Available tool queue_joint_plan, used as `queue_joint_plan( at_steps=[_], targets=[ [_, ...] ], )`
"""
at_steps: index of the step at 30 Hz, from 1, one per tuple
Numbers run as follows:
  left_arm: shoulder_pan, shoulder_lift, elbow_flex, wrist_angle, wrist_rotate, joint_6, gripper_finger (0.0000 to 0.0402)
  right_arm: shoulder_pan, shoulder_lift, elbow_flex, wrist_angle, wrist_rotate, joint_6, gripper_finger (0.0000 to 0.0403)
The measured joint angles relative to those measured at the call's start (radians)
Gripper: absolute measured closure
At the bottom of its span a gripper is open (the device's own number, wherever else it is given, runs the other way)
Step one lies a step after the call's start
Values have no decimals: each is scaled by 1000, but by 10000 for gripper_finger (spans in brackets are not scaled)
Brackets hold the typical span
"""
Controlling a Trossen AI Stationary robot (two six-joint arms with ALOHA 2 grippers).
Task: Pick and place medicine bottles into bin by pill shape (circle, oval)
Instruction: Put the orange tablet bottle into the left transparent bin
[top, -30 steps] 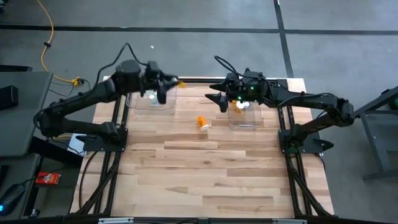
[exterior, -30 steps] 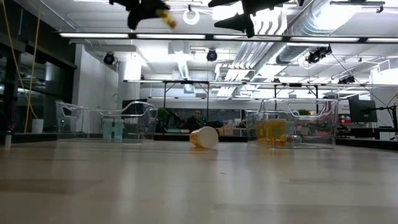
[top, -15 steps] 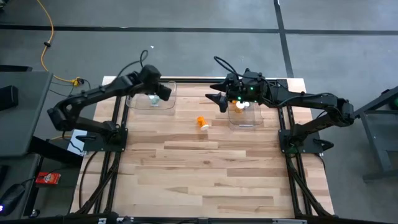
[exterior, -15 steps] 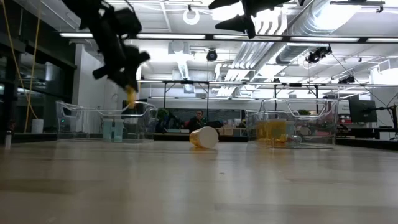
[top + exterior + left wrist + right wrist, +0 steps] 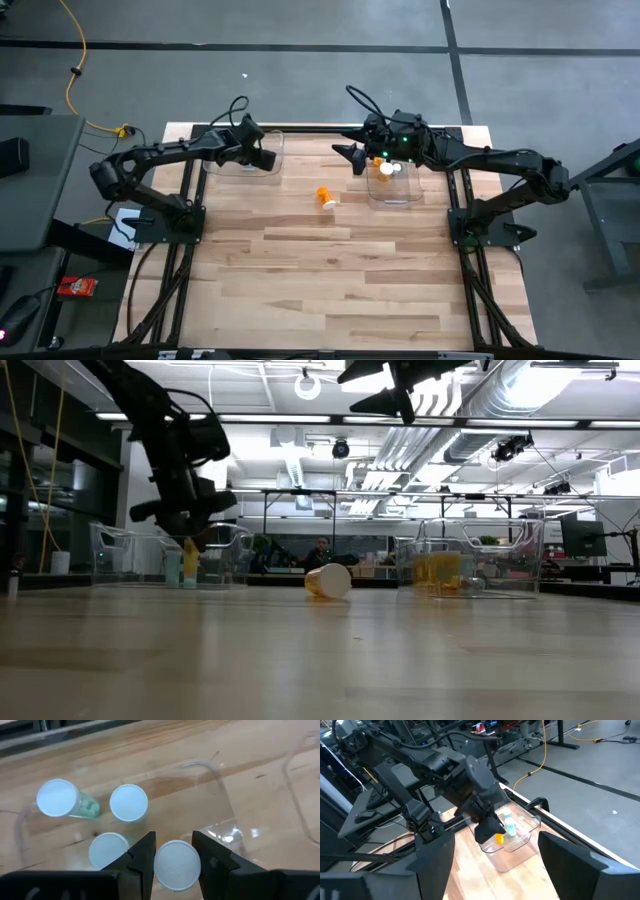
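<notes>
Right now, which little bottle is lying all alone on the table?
The orange bottle on its side between the two clear bins; the other bottles sit inside bins or in the left hand.

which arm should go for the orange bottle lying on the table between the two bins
Probably the right. Its tool hangs open and empty above the right bin, while the left tool is down in the left bin, shut on a white-capped bottle. The orange bottle lies between the bins.

**No legible text in any view**

No lettering, brand or number can be read. The white caps of the medicine bottles [image 5: 128,803] are blank from above, and the clear bin [image 5: 245,160] and wooden surface [image 5: 330,270] carry no markings.
</notes>
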Motion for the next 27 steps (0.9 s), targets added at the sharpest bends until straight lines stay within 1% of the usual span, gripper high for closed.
queue_joint_plan(
  at_steps=[9, 18, 23, 27],
  targets=[
    [-2, 63, -1, 91, -28, -10, 299, -5, 0, 0, 0, -4, 1, 123],
    [-2, 120, 0, 120, -49, 9, 299, -5, 0, 0, 0, -5, -2, 123],
    [-2, 129, 2, 135, -63, 9, 299, -5, 0, 0, 0, -5, -2, 123],
    [-1, 131, 0, 160, -67, 10, 287, -5, 0, 0, 0, -5, -2, 123]
  ],
)
